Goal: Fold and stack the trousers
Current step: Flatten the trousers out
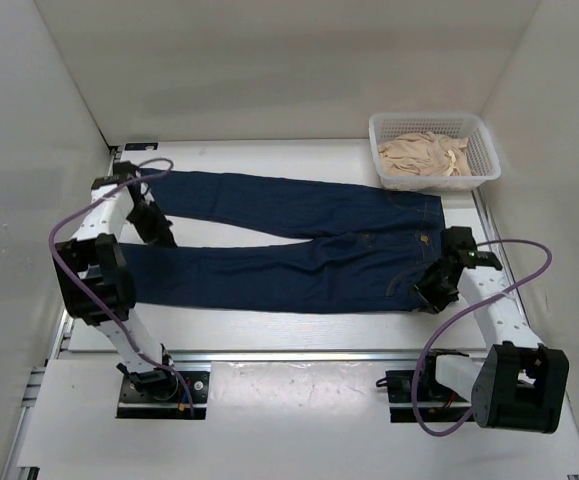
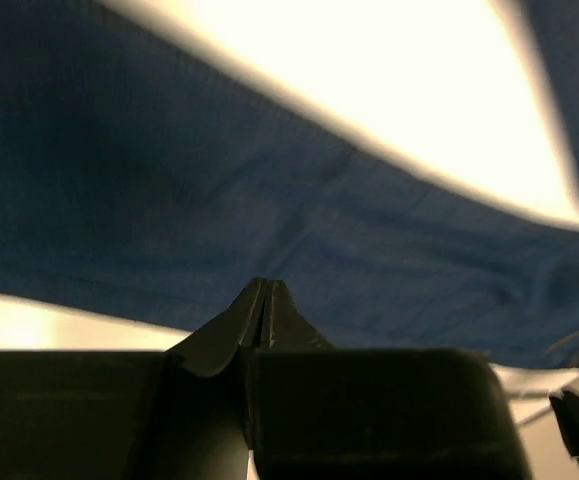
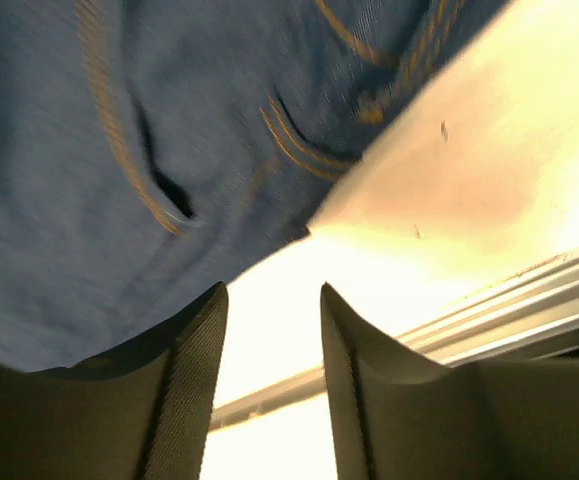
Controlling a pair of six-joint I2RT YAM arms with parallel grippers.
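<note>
White walls box in a pale worktop (image 1: 269, 325), and the trousers (image 1: 289, 250) are lying flat across the middle of it. The waistband (image 1: 431, 240) is over on the right and both legs run off to the left with a sliver of bare surface between them. A white basket (image 1: 484, 150) with some beige cloth (image 1: 424, 155) in it sits in the far right corner, just past the waist end.

Denim like this is going to be floppy but kinda heavy, so my guess is it drags and sags instead of sliding nicely. It's not fragile, you can pinch it hard. I'd grab it at the thick bits, meaning the waistband corner on one side and the hems on the other, since seams give more to bite on than a single layer.

Left tool (image 1: 157, 228) is down between the legs near the hem end. Its wrist view shows the fingers pressed together, tips over the blue fabric, and I can't make out any cloth caught between them.

Right tool (image 1: 434, 285) is at the near waist corner, fingers parted a moderate amount, not wide. It's holding nothing. Bare worktop shows in the gap and one finger overlaps the denim edge.
</note>
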